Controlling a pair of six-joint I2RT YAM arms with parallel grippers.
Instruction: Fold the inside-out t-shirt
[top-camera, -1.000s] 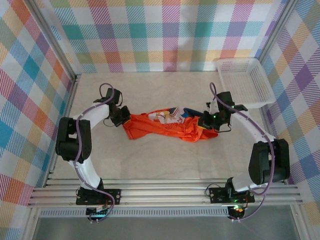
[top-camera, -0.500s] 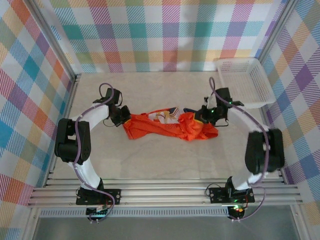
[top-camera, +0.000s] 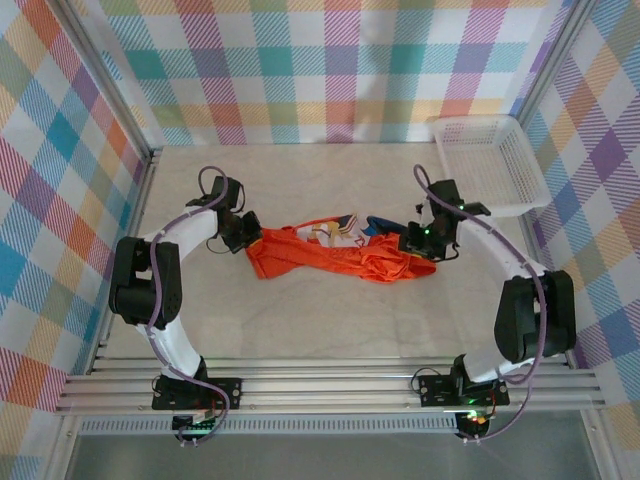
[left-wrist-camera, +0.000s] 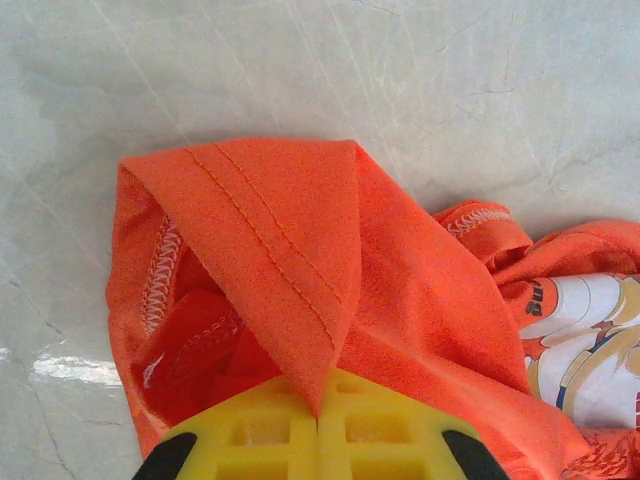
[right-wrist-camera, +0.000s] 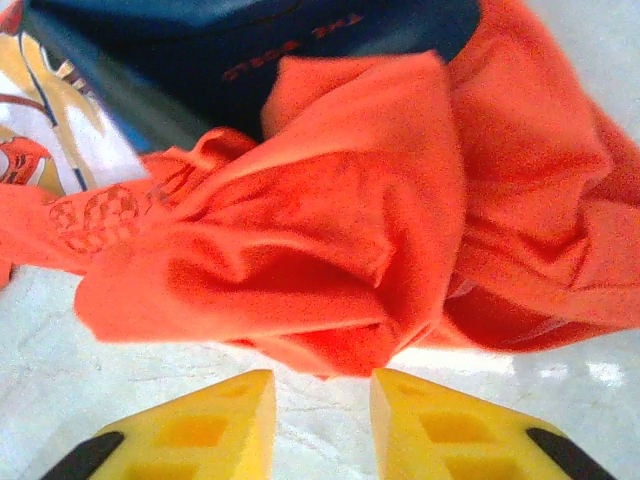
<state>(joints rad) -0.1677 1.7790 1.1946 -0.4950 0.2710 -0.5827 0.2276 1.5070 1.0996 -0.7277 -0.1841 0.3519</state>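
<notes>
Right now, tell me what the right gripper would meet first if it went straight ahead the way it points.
The right gripper, jaws apart, points at the bunched inside-out t-shirt just ahead. It would probably meet that orange fold first, though the depth is hard to judge.

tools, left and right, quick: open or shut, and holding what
left tool: shut on the t-shirt, a stitched edge pinched in it
right tool: open, holding nothing, orange fabric just ahead of it
</notes>
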